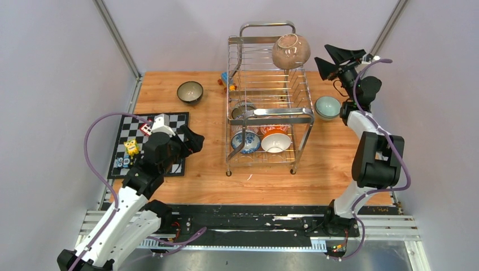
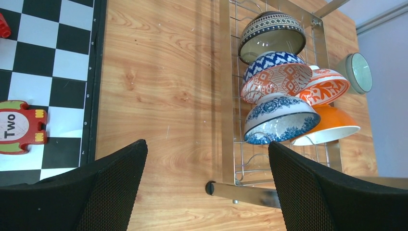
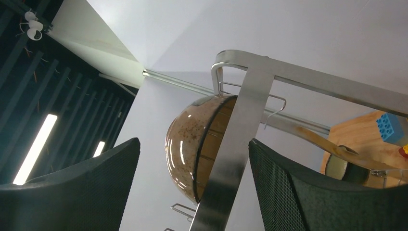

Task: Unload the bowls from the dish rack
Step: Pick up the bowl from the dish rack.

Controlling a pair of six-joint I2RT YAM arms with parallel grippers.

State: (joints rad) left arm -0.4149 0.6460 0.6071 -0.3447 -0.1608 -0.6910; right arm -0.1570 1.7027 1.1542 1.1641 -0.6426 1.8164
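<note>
The chrome dish rack stands mid-table. A speckled brown bowl rests on edge on its upper tier. On the lower tier lean a blue-white bowl, an orange-white bowl and a dark striped bowl. On the table itself sit a dark bowl and a mint green bowl. My left gripper is open, left of the rack, facing its near corner and the blue-white bowl. My right gripper is open just right of the brown bowl, holding nothing.
A chequered board lies at the left under my left arm, with a yellow toy and a red "Two" piece on it. Small coloured blocks lie behind the rack. Grey walls close in on both sides.
</note>
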